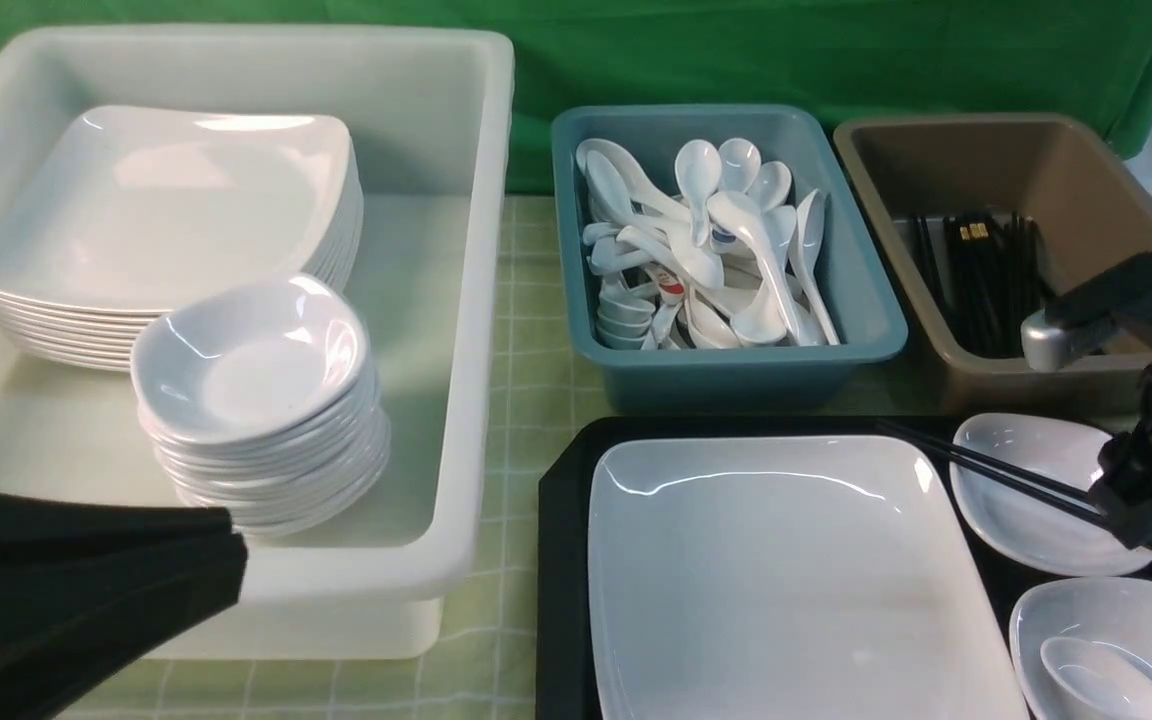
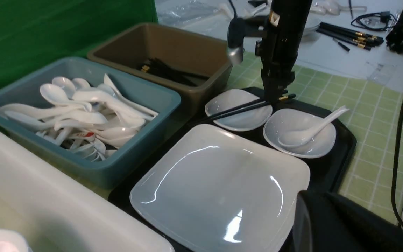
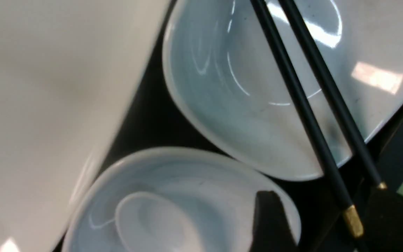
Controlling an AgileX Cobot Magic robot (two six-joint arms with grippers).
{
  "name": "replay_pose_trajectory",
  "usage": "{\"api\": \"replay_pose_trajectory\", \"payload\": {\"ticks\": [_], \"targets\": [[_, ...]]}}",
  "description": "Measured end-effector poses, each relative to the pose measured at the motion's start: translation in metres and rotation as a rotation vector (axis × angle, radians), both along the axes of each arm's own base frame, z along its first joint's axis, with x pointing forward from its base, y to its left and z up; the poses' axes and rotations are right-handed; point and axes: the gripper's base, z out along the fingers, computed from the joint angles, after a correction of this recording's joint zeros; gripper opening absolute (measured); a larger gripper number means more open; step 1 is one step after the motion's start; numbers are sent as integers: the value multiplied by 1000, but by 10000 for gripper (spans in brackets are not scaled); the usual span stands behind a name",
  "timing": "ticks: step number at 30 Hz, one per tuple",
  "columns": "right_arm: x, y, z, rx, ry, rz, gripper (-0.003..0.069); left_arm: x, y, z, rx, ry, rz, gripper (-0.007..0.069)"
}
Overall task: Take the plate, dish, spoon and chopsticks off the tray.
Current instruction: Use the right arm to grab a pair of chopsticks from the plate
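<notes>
- L gripper (image 1: 221,568): near-left, before white tub (image 1: 466,420); jaws together.
- Spoon (image 1: 1101,680): in near dish (image 1: 1066,615), R side of tray (image 1: 561,560); handle points right.
- Plate (image 1: 786,580): flat, fills tray's left.
- Chopsticks (image 1: 996,468): across far dish (image 1: 1026,530); long axis runs gold ends right, tips far-left.
- R gripper (image 1: 1148,515): jaws apart, astride gold ends.
- Beyond tray: teal tub (image 1: 736,375), brown tub (image 1: 1066,170), both holding cutlery.

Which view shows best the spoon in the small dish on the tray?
The left wrist view: the spoon shows whole, bowl in the dish, handle over its rim. The front view cuts it at the frame edge; the right wrist view shows only its blurred bowl.
</notes>
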Motion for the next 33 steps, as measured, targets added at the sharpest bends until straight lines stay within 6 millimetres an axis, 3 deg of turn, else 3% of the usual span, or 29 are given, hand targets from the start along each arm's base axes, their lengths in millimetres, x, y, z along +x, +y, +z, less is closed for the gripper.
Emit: {"api": "replay_pose_trajectory", "payload": {"ticks": [5, 17, 30, 33], "targets": [[15, 1, -20, 1, -25, 45, 489, -2, 1, 0, 3, -9, -1, 11], [33, 4, -50, -3, -35, 138, 433, -2, 1, 0, 1, -7, 1, 11], [31, 5, -57, -20, 31, 240, 146, -2, 1, 1, -4, -2, 0, 11], [28, 8, -57, -29, 66, 297, 135, -2, 1, 1, -4, -2, 0, 11]]}}
